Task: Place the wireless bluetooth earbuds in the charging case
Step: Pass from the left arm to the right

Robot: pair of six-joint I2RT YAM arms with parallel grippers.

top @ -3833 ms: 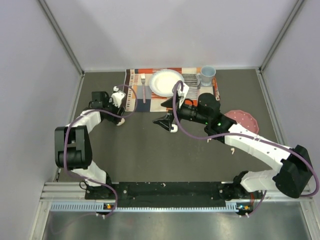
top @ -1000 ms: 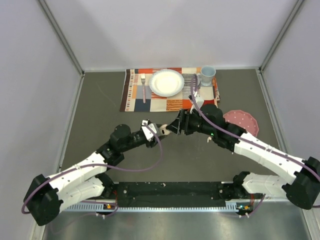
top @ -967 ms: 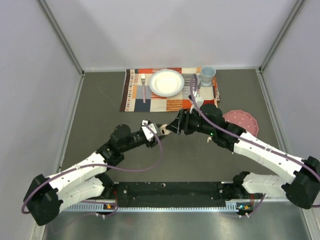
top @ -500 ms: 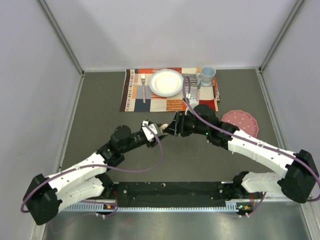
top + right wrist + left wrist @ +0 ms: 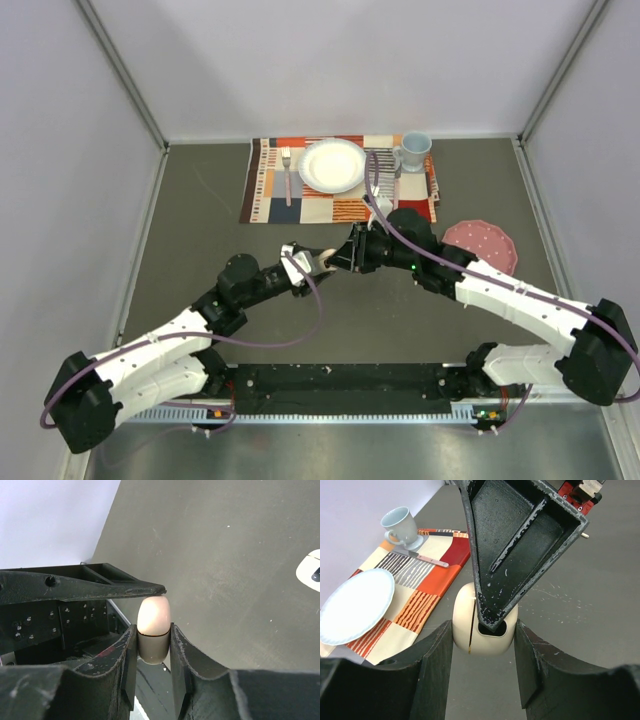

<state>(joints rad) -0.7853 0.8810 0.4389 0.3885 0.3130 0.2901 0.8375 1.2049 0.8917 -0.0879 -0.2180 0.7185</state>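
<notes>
We had the charging case [image 5: 464, 617] pinched between both tools near the middle of the counter [image 5: 200, 230], and it looked lifted clear of the surface. The left tool [image 5: 484, 630] was clenched on it across its width, one finger against each narrow side. We judged that this grip was there to steady the body of the case. The right tool [image 5: 151, 630] met it from the opposite side, set crosswise to the left one, with its two fingers pressed against the case's broad faces, so it too was grasping the case.

The seam between lid and base showed only as a thin line, so we took the lid to be shut. Two opposed grips on one small case suggested to us either a handover or a first try at working the lid open. Nothing could go inside until the lid was open.

We could not pick out the earbuds with any certainty. A small whitish thing [image 5: 311, 571] with a dark mark lay on the counter at the right edge of the right wrist view, well apart from the right tool. We could not tell whether it was an earbud or another case.

The placemat [image 5: 345, 208] with its plate [image 5: 333, 165] and cup [image 5: 415, 150] sat at the far side, well apart from both tools.
</notes>
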